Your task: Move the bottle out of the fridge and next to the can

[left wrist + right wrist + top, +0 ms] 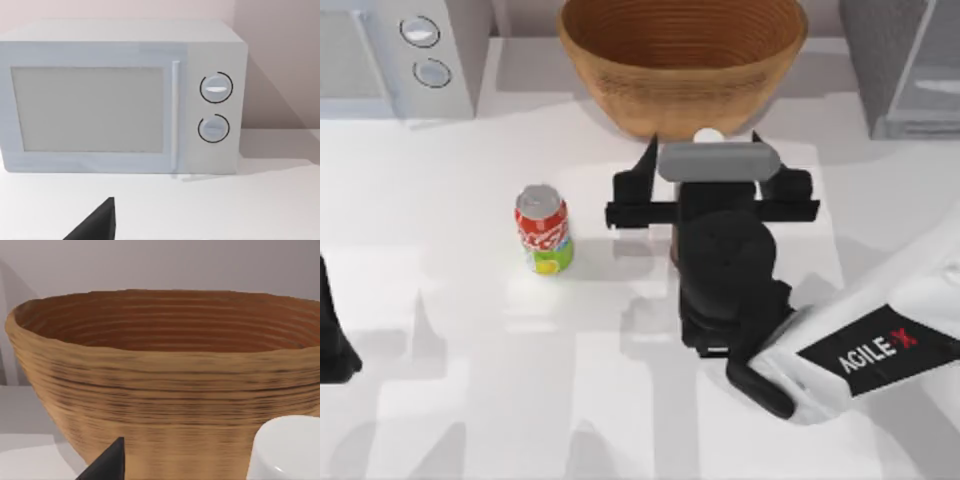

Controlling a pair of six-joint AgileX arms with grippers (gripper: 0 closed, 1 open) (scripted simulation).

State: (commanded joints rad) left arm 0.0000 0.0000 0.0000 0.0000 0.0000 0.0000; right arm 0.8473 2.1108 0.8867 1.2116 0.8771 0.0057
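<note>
Note that your right gripper (705,165) is at the upright bottle, not yet holding it — white cap clear of the fingers — over the counter (470,300) before the wooden bowl (680,60), right of the can (543,229), well apart.

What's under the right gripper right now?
Under the right gripper, a white cap peeks out in the top view and sits close in the right wrist view, in front of the wicker bowl. The arm covers the bottle's body. Red can stands to its left.
</note>
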